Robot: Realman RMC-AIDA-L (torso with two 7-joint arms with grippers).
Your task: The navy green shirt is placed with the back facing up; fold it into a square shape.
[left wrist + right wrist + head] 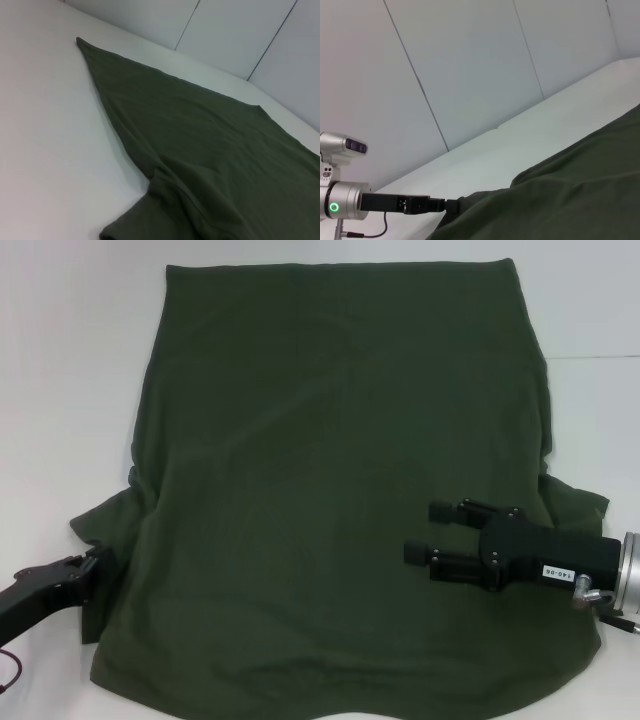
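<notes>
The navy green shirt point(330, 470) lies spread flat on the white table and fills most of the head view, with one short sleeve sticking out on each side. It also shows in the left wrist view point(210, 150) and the right wrist view point(570, 190). My right gripper point(420, 531) is open and hovers over the shirt's right side, near the right sleeve point(580, 508), pointing left. My left gripper point(88, 578) is at the edge of the left sleeve point(105, 525). In the right wrist view my left gripper point(440, 205) meets the sleeve's edge.
The white table point(60, 390) shows on both sides of the shirt and beyond its far hem. A pale panelled wall point(470, 75) stands behind the table. A thin cable point(10, 665) hangs at my left arm.
</notes>
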